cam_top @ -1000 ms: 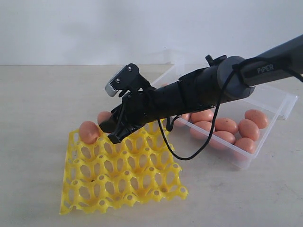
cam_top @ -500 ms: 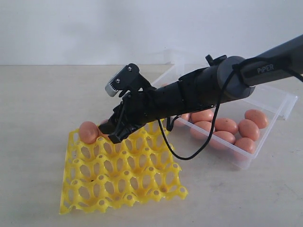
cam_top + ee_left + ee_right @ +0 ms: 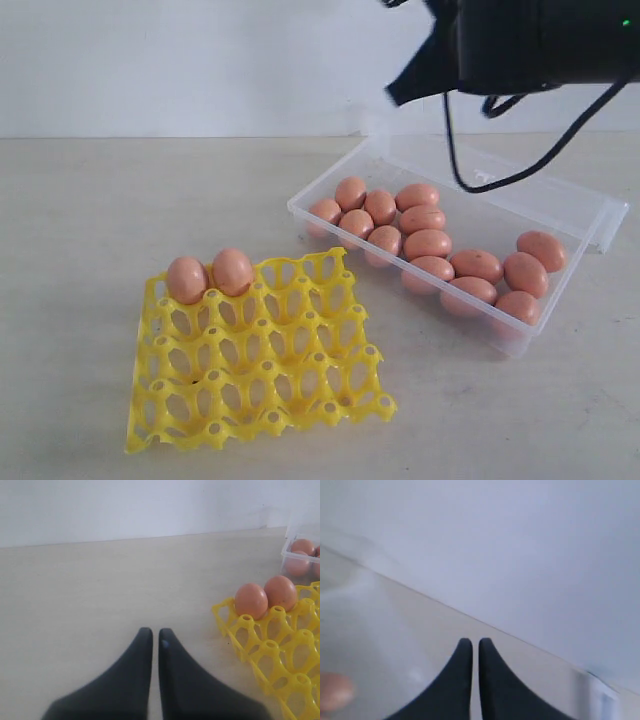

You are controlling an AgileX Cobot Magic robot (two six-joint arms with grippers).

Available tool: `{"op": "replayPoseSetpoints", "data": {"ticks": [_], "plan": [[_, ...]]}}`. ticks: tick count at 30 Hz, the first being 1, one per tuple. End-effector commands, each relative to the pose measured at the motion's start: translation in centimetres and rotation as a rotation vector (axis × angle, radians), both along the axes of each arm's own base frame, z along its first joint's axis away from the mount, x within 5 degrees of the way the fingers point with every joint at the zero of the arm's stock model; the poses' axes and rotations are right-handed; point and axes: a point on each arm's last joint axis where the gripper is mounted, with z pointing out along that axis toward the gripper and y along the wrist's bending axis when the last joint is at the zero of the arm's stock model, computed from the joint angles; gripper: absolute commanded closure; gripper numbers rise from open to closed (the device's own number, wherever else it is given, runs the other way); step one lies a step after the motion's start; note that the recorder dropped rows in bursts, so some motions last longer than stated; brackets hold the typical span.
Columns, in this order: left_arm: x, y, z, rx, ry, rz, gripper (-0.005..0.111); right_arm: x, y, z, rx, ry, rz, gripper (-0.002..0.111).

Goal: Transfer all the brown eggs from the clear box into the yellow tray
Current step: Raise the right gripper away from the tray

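Two eggs [image 3: 232,270] sit side by side in the back-left corner cups of the tray [image 3: 268,370], as the exterior view shows it. Fourteen more lie in the box [image 3: 520,195]. High above the box, the right tool [image 3: 475,641] has its fingers pressed together, empty. The left tool [image 3: 155,630] hovers over the bench [image 3: 90,220] beside the tray, its gap narrow, holding nothing.

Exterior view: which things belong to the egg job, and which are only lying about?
Job: brown eggs, clear box, yellow tray, right pincer (shut, empty).
Only there: table, black cable.
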Motion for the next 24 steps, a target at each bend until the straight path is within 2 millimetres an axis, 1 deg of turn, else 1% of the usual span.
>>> {"op": "replayPoseSetpoints", "data": {"ticks": [1,4,6,8,10,12,14,15,16,19,22,24], "plan": [[0.0,0.0,-0.1,0.003,-0.003,-0.004,0.103,-2.2,-5.1,2.9,-0.231,-0.054,-0.418,0.108],[0.0,0.0,-0.1,0.003,-0.003,-0.004,0.103,-2.8,-7.8,4.1,-0.186,-0.074,-0.501,0.108],[0.0,0.0,-0.1,0.003,-0.003,-0.004,0.103,-3.2,-9.6,4.9,-0.138,-0.119,-0.565,0.108],[0.0,0.0,-0.1,0.003,-0.003,-0.004,0.103,-3.8,-11.4,5.7,-0.060,-0.173,-0.639,0.108],[0.0,0.0,-0.1,0.003,-0.003,-0.004,0.103,-5.0,-13.6,6.5,0.029,-0.211,-0.728,0.108],[0.0,0.0,-0.1,0.003,-0.003,-0.004,0.103,-5.7,-15.7,7.5,0.047,-0.236,-0.736,0.108],[0.0,0.0,-0.1,0.003,-0.003,-0.004,0.103,-6.3,-17.2,7.7,0.000,-0.190,-0.697,0.108],[0.0,0.0,-0.1,0.003,-0.003,-0.004,0.103,-6.5,-17.9,7.5,-0.040,-0.147,-0.661,0.108],[0.0,0.0,-0.1,0.003,-0.003,-0.004,0.103,-6.9,-18.6,7.2,-0.043,-0.138,-0.677,0.108],[0.0,0.0,-0.1,0.003,-0.003,-0.004,0.103,-8.3,-20.1,5.4,-0.052,-0.085,-0.690,0.108],[0.0,0.0,-0.1,0.003,-0.003,-0.004,0.103,-8.6,-19.2,2.5,-0.022,-0.017,-0.536,0.108],[0.0,0.0,-0.1,0.003,-0.003,-0.004,0.103,-8.5,-18.1,0.3,0.031,0.027,-0.390,0.108]]}}
